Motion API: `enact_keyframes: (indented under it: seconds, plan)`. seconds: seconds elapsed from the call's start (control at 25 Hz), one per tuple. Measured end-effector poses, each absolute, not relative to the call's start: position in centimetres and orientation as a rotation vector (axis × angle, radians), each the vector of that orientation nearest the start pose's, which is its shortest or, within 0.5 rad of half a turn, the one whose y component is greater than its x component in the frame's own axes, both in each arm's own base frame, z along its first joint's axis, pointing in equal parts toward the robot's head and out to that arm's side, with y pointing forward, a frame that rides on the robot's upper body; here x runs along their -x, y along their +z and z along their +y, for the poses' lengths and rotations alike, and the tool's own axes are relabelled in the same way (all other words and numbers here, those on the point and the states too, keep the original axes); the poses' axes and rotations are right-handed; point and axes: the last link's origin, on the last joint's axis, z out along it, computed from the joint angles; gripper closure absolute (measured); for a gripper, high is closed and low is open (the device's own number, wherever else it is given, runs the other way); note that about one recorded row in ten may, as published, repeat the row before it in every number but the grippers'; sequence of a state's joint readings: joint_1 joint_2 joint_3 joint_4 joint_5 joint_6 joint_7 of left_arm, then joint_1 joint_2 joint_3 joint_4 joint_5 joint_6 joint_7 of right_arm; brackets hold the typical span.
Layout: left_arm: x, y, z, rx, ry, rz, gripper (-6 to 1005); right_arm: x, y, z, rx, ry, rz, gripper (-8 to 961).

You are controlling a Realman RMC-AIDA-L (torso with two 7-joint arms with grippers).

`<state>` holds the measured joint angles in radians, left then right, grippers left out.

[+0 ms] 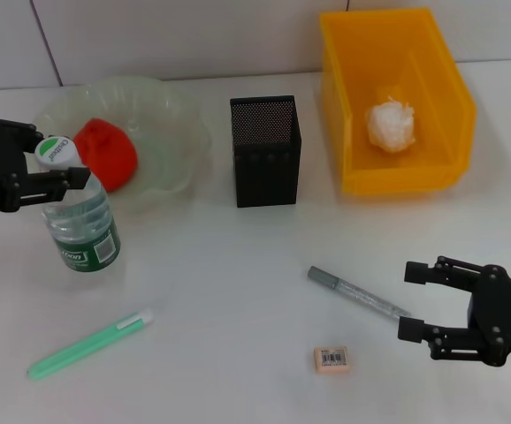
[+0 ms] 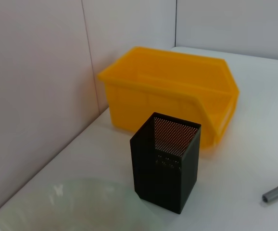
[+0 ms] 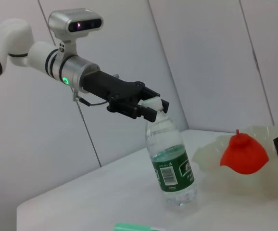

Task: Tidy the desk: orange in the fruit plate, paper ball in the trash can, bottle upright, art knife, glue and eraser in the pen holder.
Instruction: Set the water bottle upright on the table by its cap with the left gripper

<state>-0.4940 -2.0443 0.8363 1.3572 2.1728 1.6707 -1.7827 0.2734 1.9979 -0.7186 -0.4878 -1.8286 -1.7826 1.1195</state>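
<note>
We are gripping the bottle [image 1: 80,215] by its neck, standing it upright at the left of the frame.

Our left gripper [image 1: 54,179] is clamping just under the cap, steadying it beside the fruit plate [image 1: 180,132]; our right gripper [image 1: 417,301] is waiting spread wide at lower right, near the art knife [image 1: 357,292] and eraser [image 1: 331,358]. All is resting on a white desk [image 1: 229,300] against a pale wall.

fruit plate [image 2: 76,207] cut by wrist view's edge, eraser [image 1: 331,358] label too small to read
</note>
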Motion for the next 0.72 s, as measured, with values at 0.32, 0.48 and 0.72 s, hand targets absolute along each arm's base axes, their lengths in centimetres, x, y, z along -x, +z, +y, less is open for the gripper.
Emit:
enact_keyframes:
  seconds: [0.32, 0.48, 0.72]
  plan:
    - [21.4, 9.11, 35.33, 2.687, -0.185, -0.371, 427, -32.03, 1.8, 23.56, 2.66, 0.947, 0.628, 114]
    - [21.61, 8.97, 35.55, 2.668, -0.188, -0.366, 419, -32.07, 1.87, 23.61, 2.659, 0.943, 0.627, 114]
    - [21.59, 8.81, 35.57, 2.666, -0.2, -0.393, 407, -32.07, 1.94, 23.7, 2.66, 0.94, 0.624, 114]
